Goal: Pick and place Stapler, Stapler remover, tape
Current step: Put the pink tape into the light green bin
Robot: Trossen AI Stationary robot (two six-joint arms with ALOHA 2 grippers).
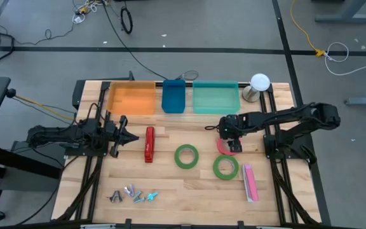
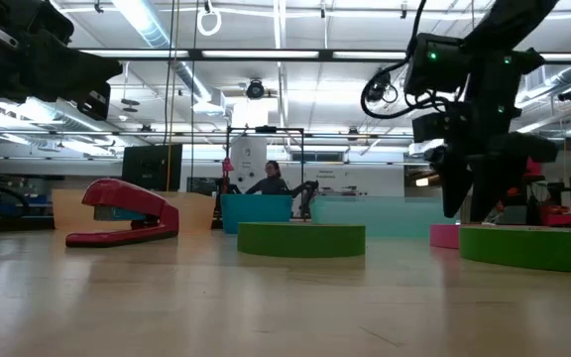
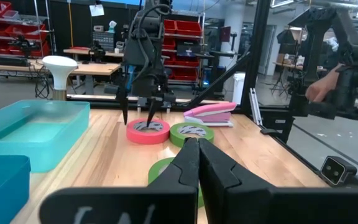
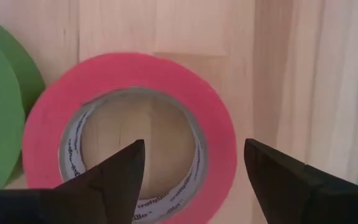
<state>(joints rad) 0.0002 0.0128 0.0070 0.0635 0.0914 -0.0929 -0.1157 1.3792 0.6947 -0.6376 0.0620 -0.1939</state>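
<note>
Trays first: orange tray (image 1: 131, 98), blue tray (image 1: 173, 97) and teal tray (image 1: 215, 97) along the far edge look bare to us, so we judge nothing placed yet. Red stapler (image 1: 149, 144), pink stapler (image 1: 250, 182), both green rolls (image 1: 186, 156) (image 1: 225, 167) and the little removers (image 1: 133, 194) near the front edge all lie on the table (image 1: 189, 191).

Right gripper (image 4: 194, 171) hangs spread wide over the red roll (image 4: 129, 134), one finger above the open centre, the other outside the rim; nothing is grasped. We call this the first pick, about to start.

Left gripper (image 1: 130, 138) waits clenched and empty, just beside the red stapler.

Room? The nearer green roll sits just beside the red one, tight on that side. The teal tray is near, with bare wood between, though the white lamp (image 1: 259, 83) stands by its far corner.
</note>
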